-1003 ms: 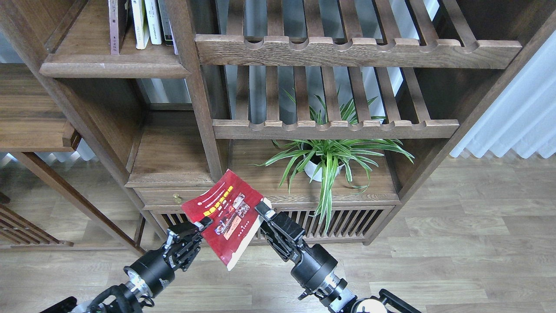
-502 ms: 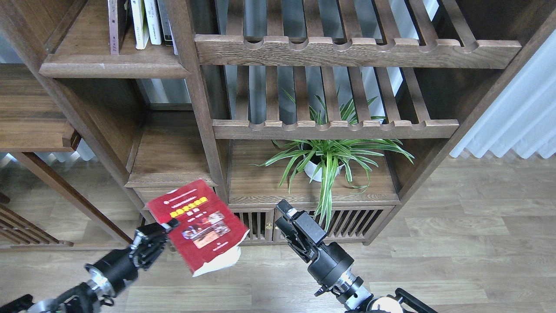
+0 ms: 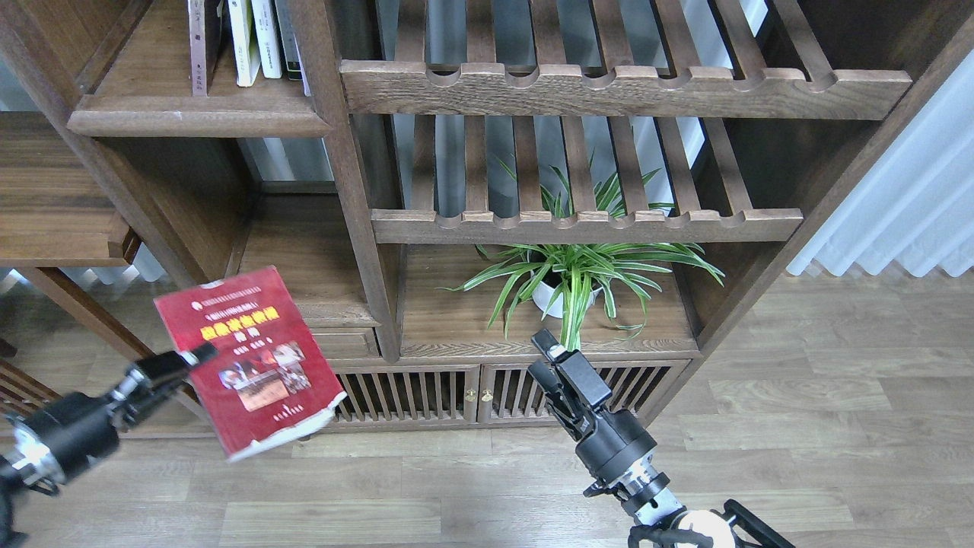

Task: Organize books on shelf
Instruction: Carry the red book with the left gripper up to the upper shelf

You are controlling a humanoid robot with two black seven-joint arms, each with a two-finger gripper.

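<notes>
The red book (image 3: 249, 361), its cover face-up with a yellow title and small photos, hangs in the air in front of the lower left part of the bookcase, tilted so that its far corner points up toward the shelving and its near corner droops toward the floor. The left gripper (image 3: 194, 358) has it by the left edge, fingers closed on the cover, and nothing else supports it. The shelf (image 3: 199, 114), the solid plank with the rounded front edge at upper left, is well above and apart from the book; it carries a few thin upright books (image 3: 243, 38) at its right end and has bare wood to the left of them. The right gripper (image 3: 549, 358) is empty, lifted in front of the slatted cabinet doors (image 3: 472, 392) below the potted plant (image 3: 567, 278); its fingers appear close together, but from this angle I cannot tell how far apart they stand. Judging from this, the task is at an early-to-middle stage: one book is in hand but not yet placed, and it must yet be raised and set on the plank. The maroon and yellow-green books are in sight on the shelf.
</notes>
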